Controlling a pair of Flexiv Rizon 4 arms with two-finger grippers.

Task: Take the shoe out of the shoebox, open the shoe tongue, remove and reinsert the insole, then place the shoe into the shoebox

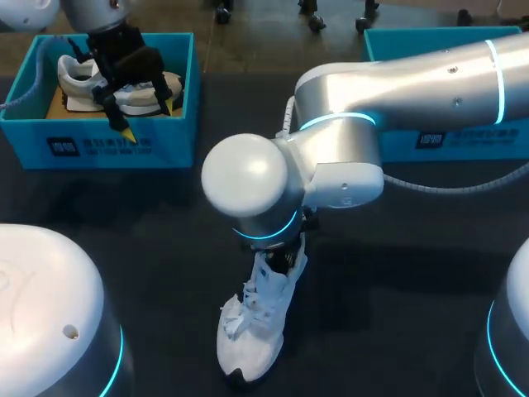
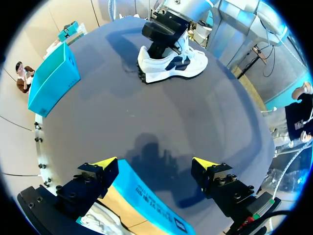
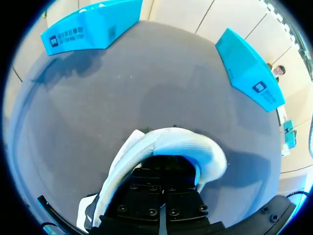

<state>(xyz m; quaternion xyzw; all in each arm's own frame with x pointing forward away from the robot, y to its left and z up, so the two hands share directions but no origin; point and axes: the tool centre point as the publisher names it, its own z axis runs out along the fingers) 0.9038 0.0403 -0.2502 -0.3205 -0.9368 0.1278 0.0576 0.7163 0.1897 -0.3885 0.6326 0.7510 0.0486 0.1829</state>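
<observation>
My right jaws (image 3: 165,172) are buried in the white shoe (image 1: 252,331), lower centre on the table (image 1: 397,281), grip impossible to tell; left jaws (image 1: 146,116) gape above the shoebox (image 1: 99,149), upper left; I'd lift slowly, lest the unpinned shoe drag.

A shoe (image 1: 252,331) lies on the tabletop (image 1: 149,215) by the middle of its near edge. The left shoebox (image 1: 107,147), holding a second shoe (image 1: 78,78), sits at the far left corner, and the right shoebox (image 1: 463,142) sits at the far right.
</observation>
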